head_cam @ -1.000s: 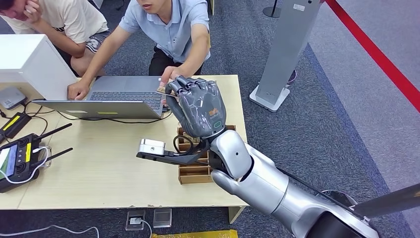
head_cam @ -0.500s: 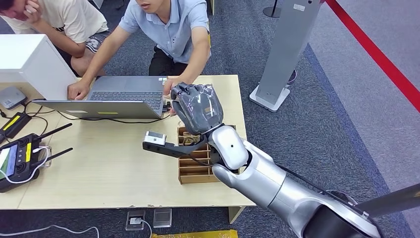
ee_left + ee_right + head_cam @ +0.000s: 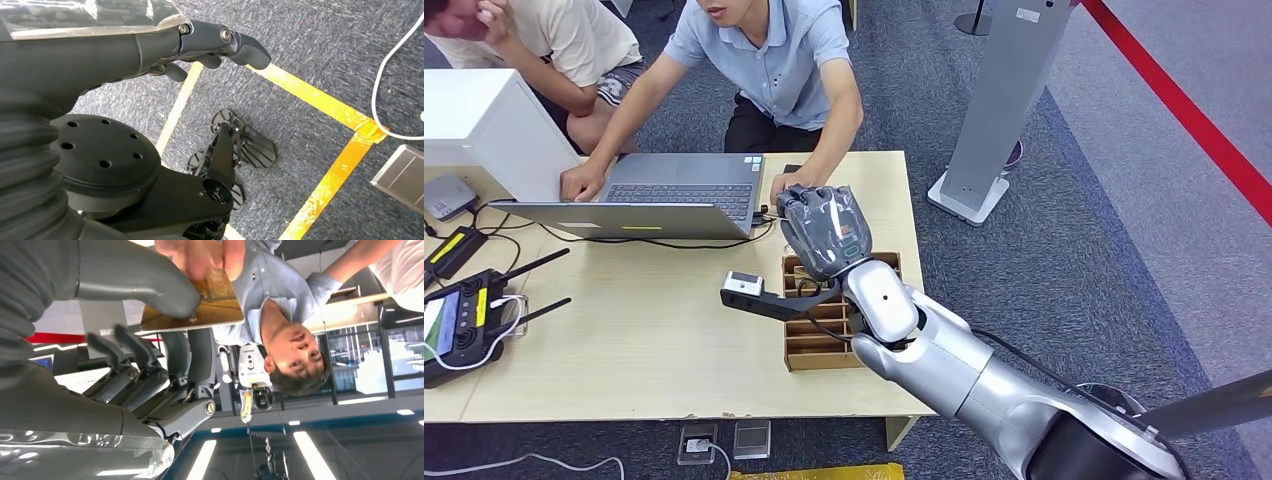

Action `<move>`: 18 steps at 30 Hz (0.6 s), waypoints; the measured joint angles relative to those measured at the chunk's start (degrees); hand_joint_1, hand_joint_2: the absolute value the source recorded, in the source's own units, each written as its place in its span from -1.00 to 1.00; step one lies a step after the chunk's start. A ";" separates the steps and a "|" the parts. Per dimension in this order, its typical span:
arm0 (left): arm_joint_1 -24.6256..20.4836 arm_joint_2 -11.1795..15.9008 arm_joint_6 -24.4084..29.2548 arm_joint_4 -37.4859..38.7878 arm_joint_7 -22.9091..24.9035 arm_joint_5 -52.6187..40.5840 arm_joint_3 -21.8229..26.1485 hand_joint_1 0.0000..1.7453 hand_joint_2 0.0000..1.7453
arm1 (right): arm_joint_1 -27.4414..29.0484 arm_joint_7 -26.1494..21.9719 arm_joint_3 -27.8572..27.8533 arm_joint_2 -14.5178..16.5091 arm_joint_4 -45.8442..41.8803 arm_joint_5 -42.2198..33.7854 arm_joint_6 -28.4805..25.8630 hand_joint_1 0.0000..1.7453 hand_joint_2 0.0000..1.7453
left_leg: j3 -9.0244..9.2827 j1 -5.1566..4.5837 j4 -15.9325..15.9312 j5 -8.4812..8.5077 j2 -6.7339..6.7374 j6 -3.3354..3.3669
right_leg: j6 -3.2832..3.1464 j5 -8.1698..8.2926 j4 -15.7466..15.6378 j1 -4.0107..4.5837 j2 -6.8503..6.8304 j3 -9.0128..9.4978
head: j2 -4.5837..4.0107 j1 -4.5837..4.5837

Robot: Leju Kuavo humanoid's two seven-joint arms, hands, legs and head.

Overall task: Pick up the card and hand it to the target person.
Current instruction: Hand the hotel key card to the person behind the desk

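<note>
The table (image 3: 624, 350) carries a laptop (image 3: 674, 190) and a slotted wooden box (image 3: 814, 330). Above that box, the right hand (image 3: 824, 230) has its thumb against the card (image 3: 200, 305), whose far end a person's hand (image 3: 200, 255) already pinches. The left hand (image 3: 150, 50) hangs over carpet, holding nothing, fingers loosely curled.

— What stays out of sight at the table?
— From the head view, the back of the right hand (image 3: 824, 230) covers the card and the person's fingers (image 3: 786, 185) beyond it.

— And up close?
— The card (image 3: 200, 310) sits partly behind the thumb, the person's hand (image 3: 200, 255) is blurred and cropped at the frame's edge.
</note>
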 joint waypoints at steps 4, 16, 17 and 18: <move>0.00 0.04 0.33 0.00 0.11 0.69 -0.09 -1.00 1.00 | -0.01 -0.42 0.40 0.58 1.34 -1.61 0.93 -1.00 1.00 | 0.00 0.00 0.00 0.00 0.00 0.00 | 0.00 0.00 0.00 0.00 0.00 0.00 | 0.00 -0.02; 0.05 0.15 0.48 -0.02 -0.79 6.50 -1.27 -1.00 1.00 | 5.55 -14.01 -3.74 -0.26 -2.71 -45.42 0.49 -1.00 1.00 | 0.01 0.00 0.00 0.00 0.01 0.01 | 0.00 0.00 -0.01 0.00 0.01 -0.03 | 0.00 0.03; 0.06 0.17 0.46 -0.02 -0.83 6.65 -1.39 -1.00 1.00 | 6.06 -14.24 -4.19 -0.60 -3.56 -46.71 0.53 -1.00 1.00 | 0.01 0.00 0.00 0.00 0.01 0.01 | 0.00 0.00 -0.02 0.00 0.01 -0.03 | 0.00 0.03; 0.06 0.20 0.45 -0.02 -0.86 6.75 -1.52 -1.00 1.00 | 6.48 -14.37 -4.60 -0.91 -4.38 -47.10 0.55 -1.00 1.00 | 0.02 0.00 0.00 0.00 0.02 0.01 | 0.00 0.00 -0.02 0.00 0.01 -0.03 | 0.00 0.03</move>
